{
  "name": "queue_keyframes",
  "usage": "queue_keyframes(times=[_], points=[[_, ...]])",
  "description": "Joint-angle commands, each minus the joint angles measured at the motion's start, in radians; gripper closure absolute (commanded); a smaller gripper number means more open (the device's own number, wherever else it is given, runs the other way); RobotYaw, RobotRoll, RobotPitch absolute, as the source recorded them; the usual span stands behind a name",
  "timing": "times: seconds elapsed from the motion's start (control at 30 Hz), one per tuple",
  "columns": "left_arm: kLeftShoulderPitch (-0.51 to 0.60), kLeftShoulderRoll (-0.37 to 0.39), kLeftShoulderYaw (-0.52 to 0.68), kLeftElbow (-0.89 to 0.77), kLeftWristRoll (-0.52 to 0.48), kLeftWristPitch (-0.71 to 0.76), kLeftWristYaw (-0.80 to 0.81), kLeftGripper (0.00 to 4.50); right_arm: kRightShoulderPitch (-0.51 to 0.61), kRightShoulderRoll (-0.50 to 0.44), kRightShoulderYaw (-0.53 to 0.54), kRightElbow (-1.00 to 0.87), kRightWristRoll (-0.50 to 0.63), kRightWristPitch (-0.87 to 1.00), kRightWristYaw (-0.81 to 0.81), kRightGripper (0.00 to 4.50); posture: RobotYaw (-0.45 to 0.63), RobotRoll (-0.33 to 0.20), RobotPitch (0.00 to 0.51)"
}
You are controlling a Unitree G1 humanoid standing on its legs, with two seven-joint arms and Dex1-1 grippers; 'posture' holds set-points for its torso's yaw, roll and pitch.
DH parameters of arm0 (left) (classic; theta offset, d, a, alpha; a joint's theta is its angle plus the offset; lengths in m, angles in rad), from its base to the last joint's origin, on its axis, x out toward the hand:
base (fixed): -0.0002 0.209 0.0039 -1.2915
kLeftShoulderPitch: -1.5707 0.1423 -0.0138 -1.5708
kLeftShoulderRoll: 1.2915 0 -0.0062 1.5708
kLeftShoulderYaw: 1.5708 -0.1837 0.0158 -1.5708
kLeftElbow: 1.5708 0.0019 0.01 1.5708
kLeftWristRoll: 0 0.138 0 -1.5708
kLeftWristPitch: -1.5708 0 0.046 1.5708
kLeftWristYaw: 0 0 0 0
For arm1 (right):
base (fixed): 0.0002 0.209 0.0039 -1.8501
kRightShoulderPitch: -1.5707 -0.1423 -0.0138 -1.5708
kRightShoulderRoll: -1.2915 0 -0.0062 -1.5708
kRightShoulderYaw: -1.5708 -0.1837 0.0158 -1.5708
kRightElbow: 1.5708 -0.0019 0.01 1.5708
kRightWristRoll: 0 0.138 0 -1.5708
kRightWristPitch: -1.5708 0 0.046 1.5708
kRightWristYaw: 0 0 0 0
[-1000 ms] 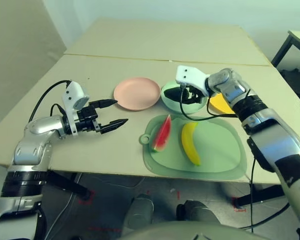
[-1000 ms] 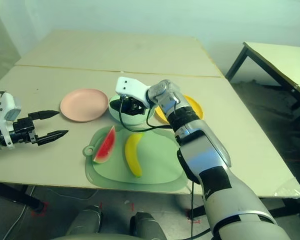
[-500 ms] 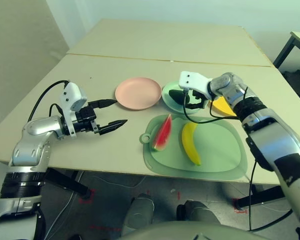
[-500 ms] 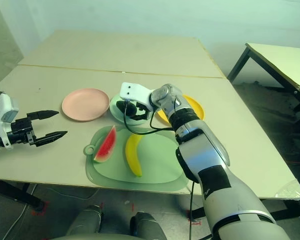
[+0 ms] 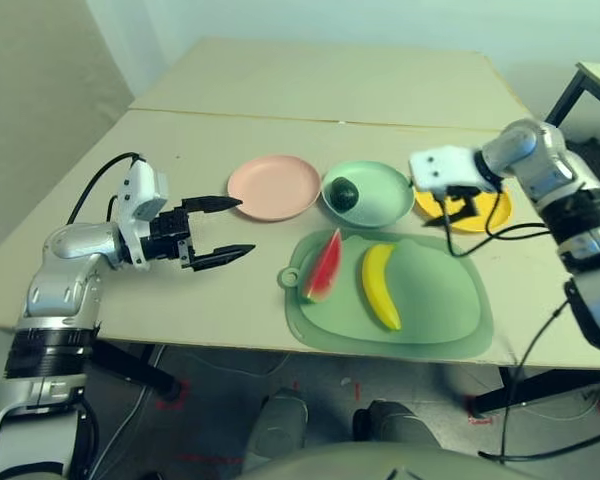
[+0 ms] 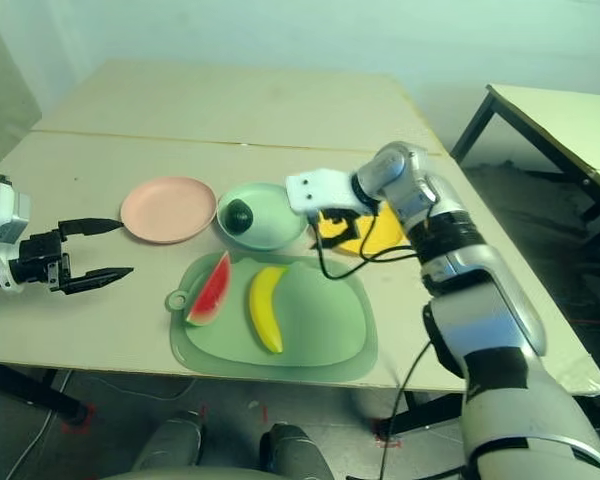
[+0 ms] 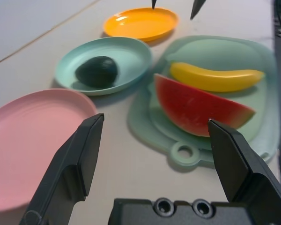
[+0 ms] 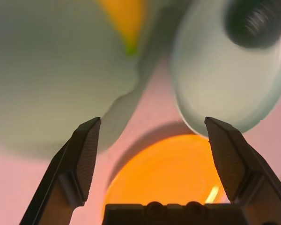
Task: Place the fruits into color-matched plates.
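1. Surface point(image 5: 180, 300): pale, carries mat, plates and fruits; seam runs across its far part.
2. Table point(image 6: 570, 130): separate, off to the right.
3. Mat point(image 5: 430, 300): green, flat, near edge of surface, handle hole on its left side.
4. Pink plate point(image 5: 274, 187): leftmost of the row beyond the mat, nothing on it.
5. Green plate point(image 5: 385, 195): middle of row, holds avocado.
6. Yellow plate point(image 5: 495, 212): rightmost, close to green plate, nothing in it; partly behind right hand.
7. Left hand point(image 7: 156, 118): wide, nothing between fingers, just beside pink plate.
8. Right hand point(image 8: 153, 119): wide, empty, over the yellow plate area, clear of avocado.
9. Banana point(image 5: 379, 287): yellow, curved, lying on mat, right of watermelon.
10. Watermelon point(image 5: 323, 268): red wedge, green rind, on mat's left part near handle hole, apart from banana.
11. Avocado point(image 5: 344, 194): dark green, inside green plate, toward its left side.
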Motion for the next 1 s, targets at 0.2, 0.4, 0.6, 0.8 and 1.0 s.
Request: queue_keyframes(times=[0.2,0.4,0.6,0.8,1.0], points=[[0.015,0.019,-0.041,-0.063,-0.042,0.057,-0.094,0.00,0.071,0.073,0.062,-0.232,0.043,-0.041,0.050,0.05,0.16,0.000,0.038],[0.017,0.029,-0.031,-0.064,-0.046,0.072,-0.097,0.00,0.080,0.118,0.084,-0.252,0.021,-0.034,0.033,0.05,0.17,0.000,0.040],[0.019,0.025,-0.030,-0.067,-0.039,0.072,-0.076,0.00,0.115,0.135,0.129,-0.241,-0.008,-0.060,0.021,0.05,0.18,0.000,0.049],[0.031,0.024,-0.034,-0.076,-0.039,0.072,-0.064,0.00,0.127,0.164,0.170,-0.187,-0.053,-0.094,-0.009,0.05,0.19,0.000,0.059],[0.051,0.025,-0.032,-0.099,-0.043,0.076,-0.052,0.00,0.130,0.206,0.208,-0.138,-0.083,-0.123,-0.035,0.05,0.20,0.000,0.068]])
